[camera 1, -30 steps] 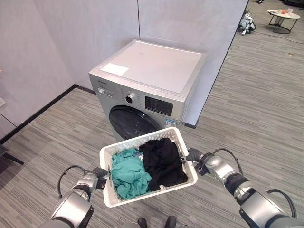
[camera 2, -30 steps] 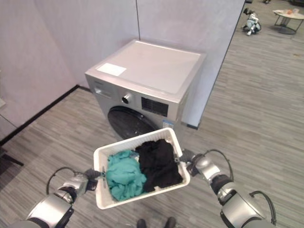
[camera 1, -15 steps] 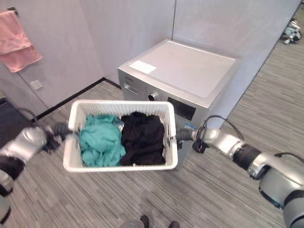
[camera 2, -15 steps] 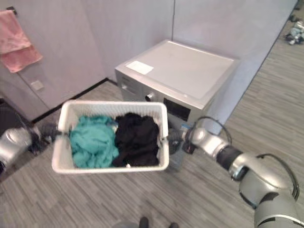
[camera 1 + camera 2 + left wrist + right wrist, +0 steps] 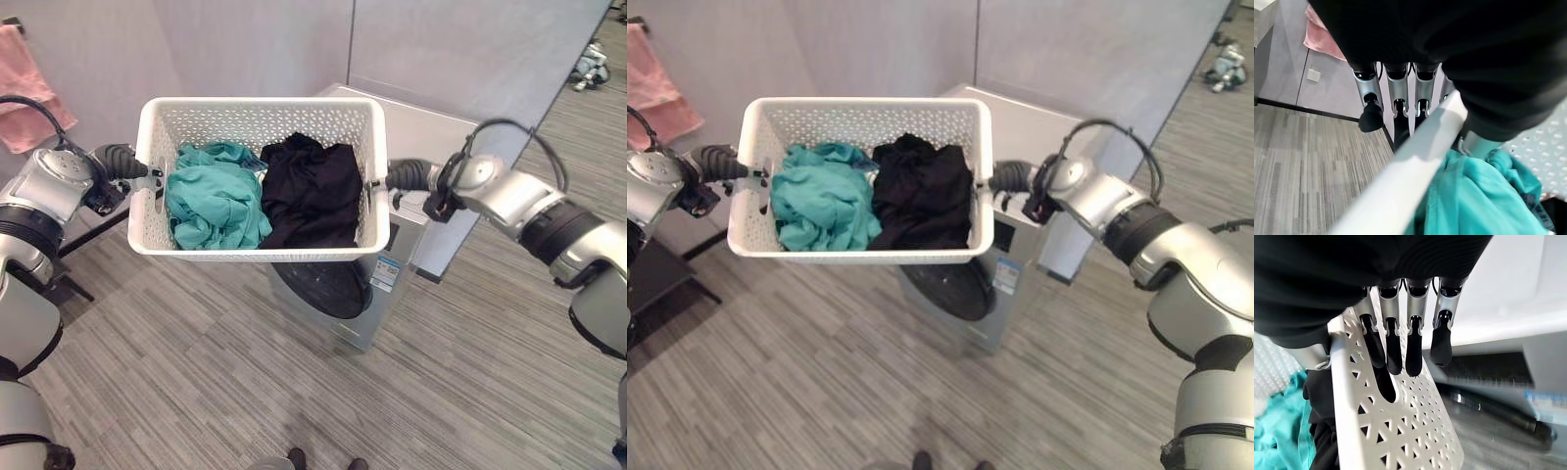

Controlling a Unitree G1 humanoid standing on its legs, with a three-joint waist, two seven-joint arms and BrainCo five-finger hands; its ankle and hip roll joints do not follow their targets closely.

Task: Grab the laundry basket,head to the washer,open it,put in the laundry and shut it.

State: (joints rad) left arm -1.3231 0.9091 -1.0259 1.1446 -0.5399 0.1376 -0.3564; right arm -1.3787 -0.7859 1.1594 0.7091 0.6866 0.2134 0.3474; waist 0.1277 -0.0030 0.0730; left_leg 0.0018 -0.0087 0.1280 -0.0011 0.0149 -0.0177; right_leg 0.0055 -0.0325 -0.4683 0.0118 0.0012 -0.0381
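Note:
I hold a white perforated laundry basket [image 5: 255, 113] up at chest height in front of the silver washer [image 5: 436, 122]. Inside it, teal clothes [image 5: 211, 201] lie on the left and black clothes [image 5: 313, 191] on the right. My left hand [image 5: 116, 162] is shut on the basket's left rim, with its fingers [image 5: 1396, 100] curled over the white edge [image 5: 1415, 161]. At the right end my right hand [image 5: 407, 176] grips too, its fingers [image 5: 1393, 350] lying against the outside of the wall. The washer's dark round door [image 5: 328, 289] shows shut below the basket.
A pink towel [image 5: 29, 93] hangs on the grey wall at the left, above a low dark stand [image 5: 656, 279]. Grey walls meet in a corner behind the washer. Striped grey floor [image 5: 196, 372] lies open in front and to the right.
The basket has risen and now covers the washer's control panel and part of its top. Both arms are lifted higher. The view has also shifted.

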